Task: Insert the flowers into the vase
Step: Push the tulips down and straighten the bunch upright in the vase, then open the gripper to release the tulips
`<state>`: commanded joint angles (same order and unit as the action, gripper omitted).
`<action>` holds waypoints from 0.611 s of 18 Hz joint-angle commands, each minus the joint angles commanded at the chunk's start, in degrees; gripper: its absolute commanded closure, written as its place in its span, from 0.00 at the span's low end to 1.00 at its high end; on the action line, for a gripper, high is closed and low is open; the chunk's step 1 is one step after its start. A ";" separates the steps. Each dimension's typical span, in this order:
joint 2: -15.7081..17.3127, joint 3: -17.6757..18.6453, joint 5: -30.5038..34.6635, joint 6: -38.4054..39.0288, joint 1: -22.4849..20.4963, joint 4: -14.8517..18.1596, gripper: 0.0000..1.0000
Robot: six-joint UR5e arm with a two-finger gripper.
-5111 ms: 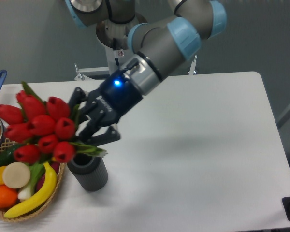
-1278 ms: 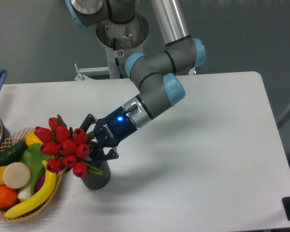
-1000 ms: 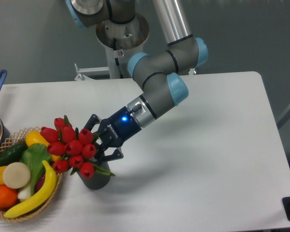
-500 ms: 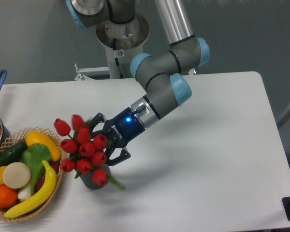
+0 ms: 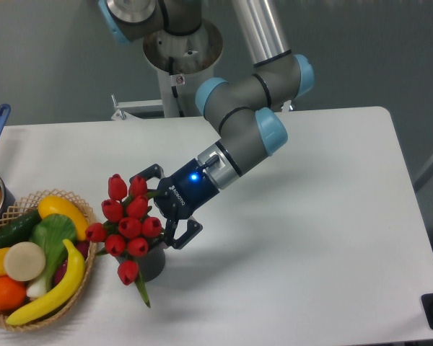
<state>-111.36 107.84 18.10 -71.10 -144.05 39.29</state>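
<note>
Over the last second the bunch of flowers (image 5: pixel 128 225) has swung from leaning left over the fruit basket (image 5: pixel 86 259) toward standing more upright, and it now sits right on top of the vase (image 5: pixel 151 263), hiding most of the vase's mouth. One bud and a green leaf hang down past the vase's front, so the stems look to be in and probably are seated already (the mouth itself is covered, so I cannot confirm it). The claw (image 5: pixel 166 209) has followed to the right and lower; its two fingers are spread around the stems just behind the buds, and whether they pinch or have begun to let go I cannot tell. My guess is the insertion is nearly finished, with only release left.

Counting: one bunch, about ten red buds showing; one vase; one arm; one basket on the white desk (image 5: pixel 310 216), holding one banana (image 5: pixel 54 288), one orange (image 5: pixel 5 293) and some vegetables.
</note>
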 joint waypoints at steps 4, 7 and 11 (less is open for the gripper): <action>2.63 0.09 9.31 0.09 -0.09 0.00 0.00; 5.00 0.61 11.42 0.44 -0.18 0.09 0.00; 8.43 1.05 22.57 0.62 -0.26 0.18 0.00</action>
<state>-102.93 108.90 40.67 -70.49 -144.32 39.46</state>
